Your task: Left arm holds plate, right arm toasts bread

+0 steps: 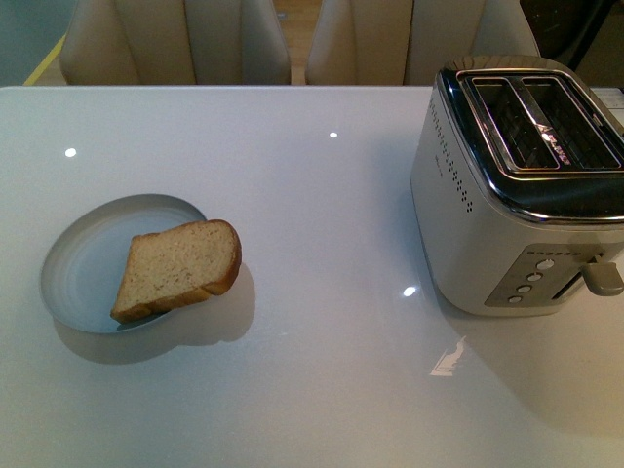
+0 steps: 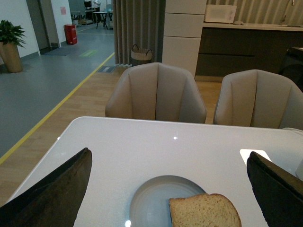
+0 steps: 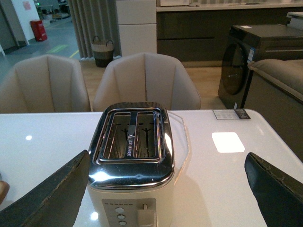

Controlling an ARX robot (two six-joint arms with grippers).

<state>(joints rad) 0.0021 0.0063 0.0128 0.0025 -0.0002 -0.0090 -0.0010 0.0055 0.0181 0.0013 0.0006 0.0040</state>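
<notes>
Bread [image 1: 178, 268] half off plate [image 1: 83, 258], toaster [image 1: 487, 214] well apart; left arm [image 2: 169, 153] and right arm [image 3: 166, 155] jaws spread, empty.

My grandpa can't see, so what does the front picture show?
A light brown bread slice lies partly on a round pale blue-grey plate, its rounded end overhanging the glossy white table. A cream and chrome two-slot toaster stands on the right.

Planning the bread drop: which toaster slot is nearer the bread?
The left slot in the front view, on the side facing the bread; the right slot lies farther away.
</notes>
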